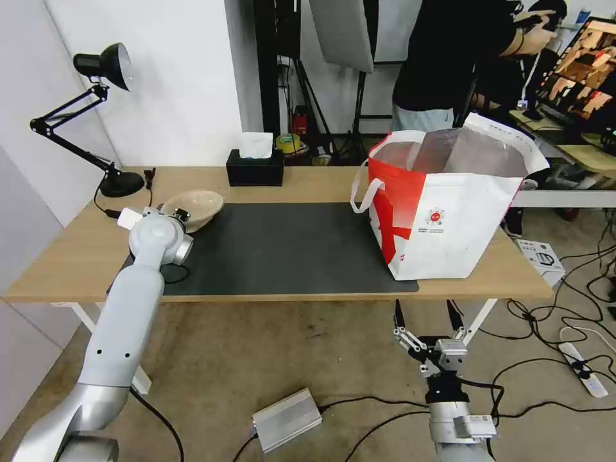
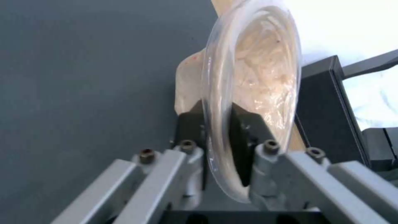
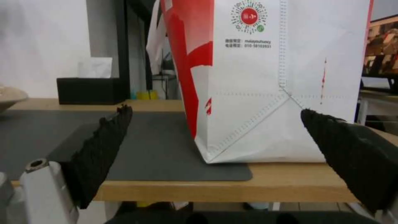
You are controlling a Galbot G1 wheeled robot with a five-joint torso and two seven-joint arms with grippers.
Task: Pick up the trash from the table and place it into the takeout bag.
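Left wrist view: the left gripper point(image 2: 217, 124) is clamped on the near rim of the shallow beige pulp bowl point(image 2: 253, 77), one black pad on the outer wall, the other inside over a clear plastic lid or liner. The rim runs edge-on between the pads, so the bowl's flat plane lies in line with the fingers. Pale residue shows inside under the plastic.

Head view: the bowl point(image 1: 192, 206) sits at the left end of the dark grey mat point(image 1: 282, 247), tipped slightly, with the left wrist just at its near-left side. Whether it has cleared the mat cannot be told. The table point(image 1: 70, 256) carries the black tissue box point(image 1: 255, 168) at its far edge and a desk lamp point(image 1: 102, 64) at the far-left corner.

Key relation: the takeout bag point(image 1: 449, 218) stands at the right end of the mat, well apart from the bowl, mouth open upward with foil lining showing. Judged, the bowl must travel rightward across the mat and rise over the bag's rim.

The right gripper point(image 1: 428, 321) hangs below the table's front edge, near the bag, fingers spread wide and holding nothing. It is the nearer arm to the bag; the left is the one holding the load.
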